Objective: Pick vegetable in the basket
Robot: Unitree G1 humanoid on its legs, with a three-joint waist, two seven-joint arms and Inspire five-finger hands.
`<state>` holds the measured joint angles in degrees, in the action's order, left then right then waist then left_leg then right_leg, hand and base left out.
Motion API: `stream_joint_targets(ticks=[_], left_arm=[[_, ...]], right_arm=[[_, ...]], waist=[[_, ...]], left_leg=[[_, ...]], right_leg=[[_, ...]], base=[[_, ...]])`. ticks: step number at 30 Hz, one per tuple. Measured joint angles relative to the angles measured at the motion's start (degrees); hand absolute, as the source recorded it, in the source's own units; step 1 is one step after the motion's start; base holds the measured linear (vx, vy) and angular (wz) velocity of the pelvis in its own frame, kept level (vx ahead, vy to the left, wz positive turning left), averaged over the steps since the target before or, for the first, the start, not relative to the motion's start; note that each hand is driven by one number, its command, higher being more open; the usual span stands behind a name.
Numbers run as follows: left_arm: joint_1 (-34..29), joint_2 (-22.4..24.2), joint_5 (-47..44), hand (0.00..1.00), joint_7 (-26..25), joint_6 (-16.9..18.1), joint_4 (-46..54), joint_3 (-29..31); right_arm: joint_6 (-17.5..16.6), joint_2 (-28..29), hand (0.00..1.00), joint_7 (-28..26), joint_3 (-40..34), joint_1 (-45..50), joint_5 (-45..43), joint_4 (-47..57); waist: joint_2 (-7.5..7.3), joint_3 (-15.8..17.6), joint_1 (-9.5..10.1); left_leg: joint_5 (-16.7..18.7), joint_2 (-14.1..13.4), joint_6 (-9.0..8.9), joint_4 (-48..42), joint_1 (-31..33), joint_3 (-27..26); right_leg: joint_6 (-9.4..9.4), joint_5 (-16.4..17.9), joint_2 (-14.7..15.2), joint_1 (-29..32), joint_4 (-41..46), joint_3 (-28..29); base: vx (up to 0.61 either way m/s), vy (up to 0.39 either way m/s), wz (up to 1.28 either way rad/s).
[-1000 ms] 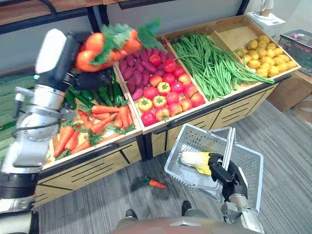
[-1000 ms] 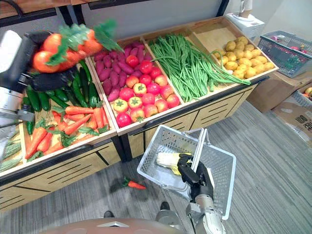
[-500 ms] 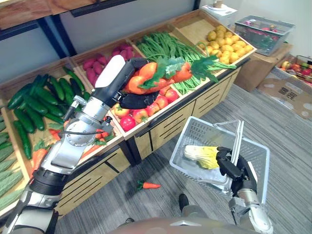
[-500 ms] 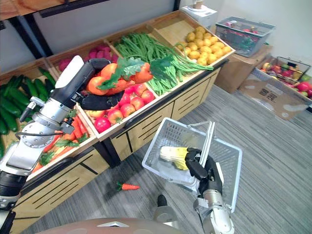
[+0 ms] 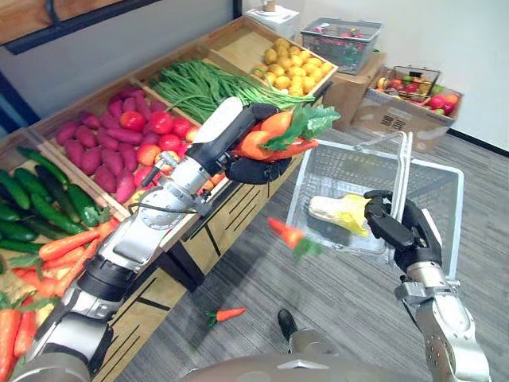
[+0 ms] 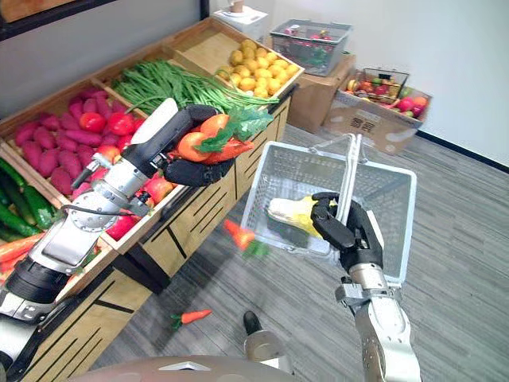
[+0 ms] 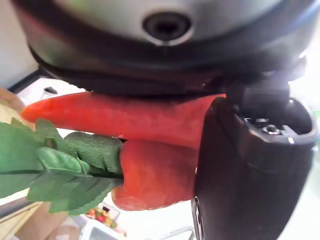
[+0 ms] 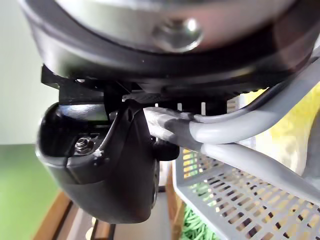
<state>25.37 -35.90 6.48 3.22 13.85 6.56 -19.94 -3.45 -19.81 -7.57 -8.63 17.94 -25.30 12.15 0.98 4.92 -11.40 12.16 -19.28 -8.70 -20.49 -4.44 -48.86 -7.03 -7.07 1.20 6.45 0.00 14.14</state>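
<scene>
My left hand [image 5: 248,165] is shut on a bunch of orange carrots [image 5: 269,142] with green leaves, held in the air just left of the grey wire basket [image 5: 433,208]. In the left wrist view the carrots [image 7: 145,125] lie pressed against the hand's thumb [image 7: 250,170]. One loose carrot [image 5: 288,236] is in mid-air below the bunch, outside the basket's near left corner. My right hand [image 5: 402,229] is curled round the basket's handles [image 8: 240,131]. A pale yellow vegetable [image 5: 338,213] lies inside the basket.
A wooden produce stand [image 5: 231,207] runs along the left with green beans [image 5: 199,83], tomatoes [image 5: 155,123], purple roots, cucumbers [image 5: 48,199] and yellow fruit [image 5: 294,72]. Another carrot [image 5: 225,315] lies on the grey floor. Boxes and baskets of fruit [image 5: 409,87] stand at the back right.
The camera has swung to the right. My left hand has carried the carrot bunch from over the stand towards the basket. One carrot has come loose and is falling.
</scene>
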Motion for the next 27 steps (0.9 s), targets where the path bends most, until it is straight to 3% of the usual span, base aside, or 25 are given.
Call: stream_joint_targets(ticks=[8,27], left_arm=[[3.5,2.8,0.0,0.00,0.0,0.2,-1.7,-3.4],[6.4,5.4,0.1,0.00,0.3,0.9,-4.7,-6.2]], right_arm=[[0.0,-3.4,0.00,-2.3,4.8,-2.2,-2.0,0.0],[0.0,-5.1,0.00,-4.4,11.4,-5.0,-2.5,3.5]], waist=[[1.79,0.2,-0.11],[3.75,0.9,0.12]], left_leg=[[3.8,-3.4,-0.05,-6.5,1.3,-1.8],[6.6,-5.4,0.17,-11.5,2.9,-4.3]], right_leg=[[-0.78,-1.2,-1.0,0.6,-1.3,2.7],[-1.09,-3.4,-1.7,2.4,-3.1,5.9]], base=[[-0.05,0.037,-0.18],[0.00,0.048,-0.09]])
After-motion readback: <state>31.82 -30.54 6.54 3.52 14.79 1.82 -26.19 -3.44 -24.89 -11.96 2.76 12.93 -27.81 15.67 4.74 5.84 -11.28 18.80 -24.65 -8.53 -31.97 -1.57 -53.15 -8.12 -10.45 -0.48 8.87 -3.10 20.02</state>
